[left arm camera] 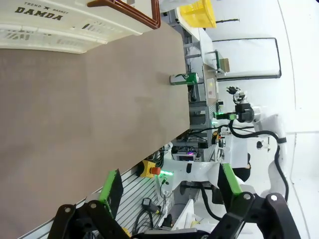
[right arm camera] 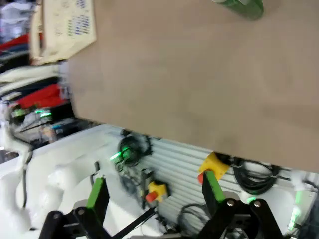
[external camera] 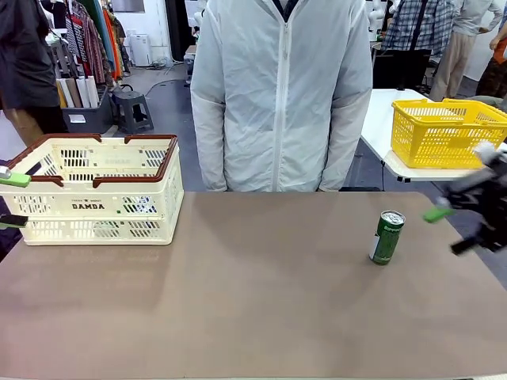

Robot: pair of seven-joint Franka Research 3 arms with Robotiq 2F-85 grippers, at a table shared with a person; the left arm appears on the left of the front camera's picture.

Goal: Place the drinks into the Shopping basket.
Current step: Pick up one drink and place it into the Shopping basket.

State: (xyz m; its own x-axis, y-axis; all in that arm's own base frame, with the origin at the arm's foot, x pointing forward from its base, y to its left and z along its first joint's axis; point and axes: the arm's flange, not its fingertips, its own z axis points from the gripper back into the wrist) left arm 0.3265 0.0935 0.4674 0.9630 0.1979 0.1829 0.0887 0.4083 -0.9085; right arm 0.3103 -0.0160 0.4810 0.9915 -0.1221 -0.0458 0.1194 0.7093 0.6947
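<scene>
A green can [external camera: 386, 237] is standing upright on the table's [external camera: 253, 301] right side, well apart from the Shopping basket [external camera: 95, 190] at far left. The right gripper [external camera: 455, 229] is hovering beside the can, jaws spread, apparently for a grasp; the left gripper [left arm camera: 167, 186] is idling spread-jawed beside the basket.

"DAMDA" reads in dark capitals on the side of the cream Shopping basket [external camera: 95, 207], with a smaller line above it, "TREND BASKET" in the left wrist view. The green can [external camera: 386, 237] carries white lettering, too small to read.
</scene>
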